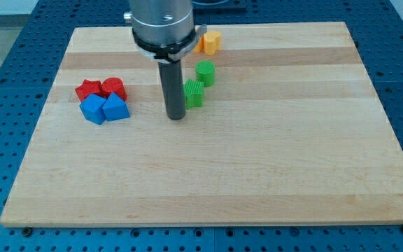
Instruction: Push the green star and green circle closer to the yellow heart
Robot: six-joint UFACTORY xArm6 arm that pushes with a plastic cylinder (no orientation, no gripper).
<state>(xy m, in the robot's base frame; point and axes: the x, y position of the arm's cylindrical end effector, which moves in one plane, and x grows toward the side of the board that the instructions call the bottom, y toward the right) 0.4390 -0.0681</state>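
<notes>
The yellow heart lies near the view's top edge of the board, partly behind the arm's collar. The green circle sits just below it. The green star sits below and slightly left of the circle, almost touching it. My tip rests on the board just left of and slightly below the green star, very close to it; I cannot tell whether they touch.
At the view's left is a cluster of a red star, a red round block, a blue block and a blue triangle-like block. The wooden board sits on a blue perforated table.
</notes>
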